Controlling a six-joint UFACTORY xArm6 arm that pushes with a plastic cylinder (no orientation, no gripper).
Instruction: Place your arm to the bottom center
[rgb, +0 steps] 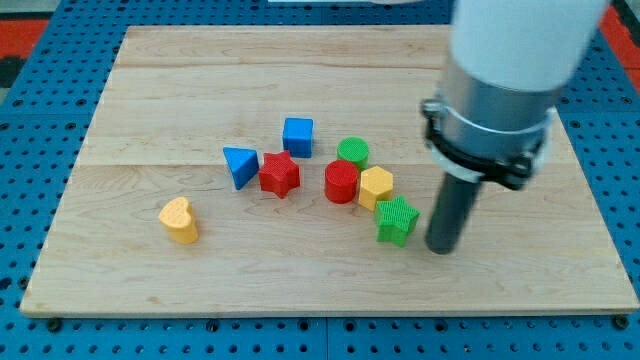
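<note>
My tip (441, 249) rests on the wooden board (150, 290) at the view's right, just to the right of the green star (397, 219), with a small gap between them. The rod hangs from a grey and white arm body that covers the view's upper right. To the left of the green star lie a yellow hexagon (376, 187), a red cylinder (341, 181), a green cylinder (352, 152), a red star (279, 175), a blue cube (297, 136) and a blue triangle (240, 165). A yellow heart (179, 220) sits apart at the view's left.
The board lies on a blue pegboard (40, 120) that shows on every side. The board's bottom edge (320, 314) runs along the view's bottom.
</note>
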